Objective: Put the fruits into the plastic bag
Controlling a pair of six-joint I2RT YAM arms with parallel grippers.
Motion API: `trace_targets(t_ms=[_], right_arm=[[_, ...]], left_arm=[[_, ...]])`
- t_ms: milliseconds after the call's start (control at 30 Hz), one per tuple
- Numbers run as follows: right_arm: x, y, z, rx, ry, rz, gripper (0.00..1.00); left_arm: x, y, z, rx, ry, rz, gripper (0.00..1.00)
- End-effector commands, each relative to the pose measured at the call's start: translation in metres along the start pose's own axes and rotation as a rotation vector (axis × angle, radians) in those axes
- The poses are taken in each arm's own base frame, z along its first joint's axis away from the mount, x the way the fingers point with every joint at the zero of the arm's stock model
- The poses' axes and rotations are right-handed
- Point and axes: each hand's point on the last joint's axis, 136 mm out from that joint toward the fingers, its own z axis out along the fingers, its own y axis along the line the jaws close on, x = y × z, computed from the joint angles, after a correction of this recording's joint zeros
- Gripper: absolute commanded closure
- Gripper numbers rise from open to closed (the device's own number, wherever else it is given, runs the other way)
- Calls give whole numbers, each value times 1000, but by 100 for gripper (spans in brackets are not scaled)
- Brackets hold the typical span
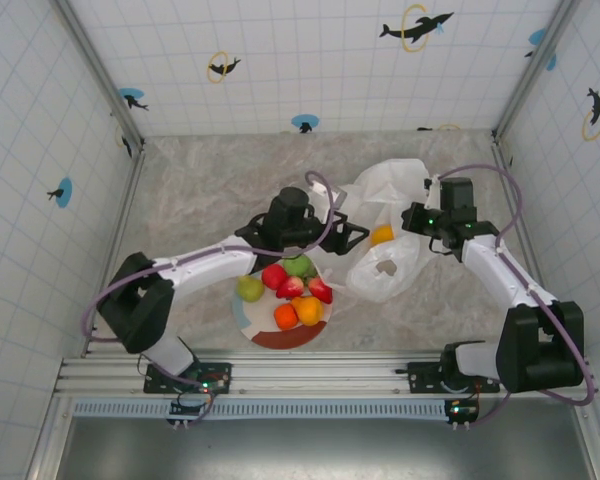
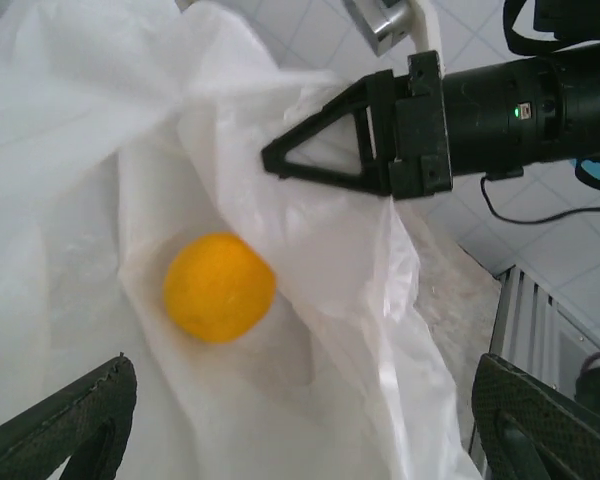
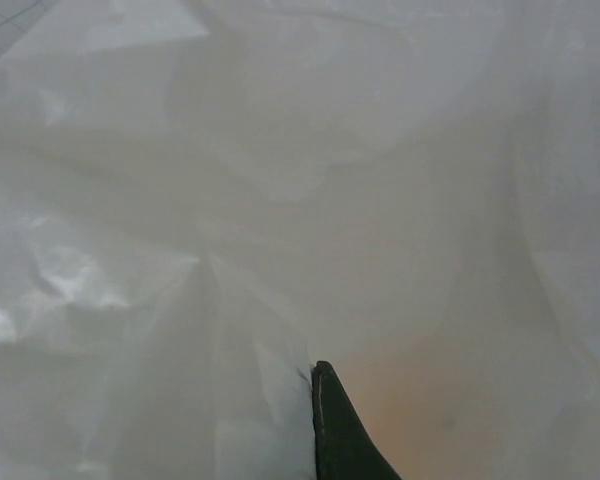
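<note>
Left hand sits centre frame in the top view, its jaws spread wide with nothing between them. One orange citrus ball lies in a fold of the plastic bag just past its fingertips. Right hand, upper right of the left wrist view, is clamped closed on the bag's film. The bag lies right of centre on the bench. Other fruits are piled on the plate, lower centre — touching each other, just left of the bag.
</note>
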Motion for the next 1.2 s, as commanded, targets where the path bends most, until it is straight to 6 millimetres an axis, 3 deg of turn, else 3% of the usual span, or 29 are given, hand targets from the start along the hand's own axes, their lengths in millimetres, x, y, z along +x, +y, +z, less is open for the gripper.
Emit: trace_targets(t_ms=[0, 100, 200, 367, 500, 567, 733, 900, 1033, 1167], right_arm=[[1, -7, 3, 27, 0, -11, 99], [1, -8, 4, 28, -5, -8, 99], [0, -5, 6, 14, -10, -3, 100], [-6, -8, 4, 44, -4, -20, 100], [-11, -11, 1, 73, -14, -30, 100], [-13, -13, 2, 84, -23, -21, 100], [-25, -22, 5, 97, -93, 59, 100], [-44, -34, 11, 111, -154, 132, 100], [-58, -42, 14, 141, -169, 137, 100], [-58, -44, 17, 148, -158, 139, 100]], left_arm=[[26, 9, -27, -8, 54, -126, 11], [42, 4, -44, 38, 84, -163, 8], [46, 4, -46, 26, 125, -167, 8], [30, -12, -53, 68, 118, -125, 9], [16, -25, -70, 119, 78, -91, 7], [9, -22, -80, 122, 55, -113, 7], [1, 2, -108, 50, 11, -201, 7], [10, 45, -134, -205, 10, -255, 7], [32, 89, -160, -489, 41, -299, 6], [71, 121, -187, -733, 137, -342, 6]])
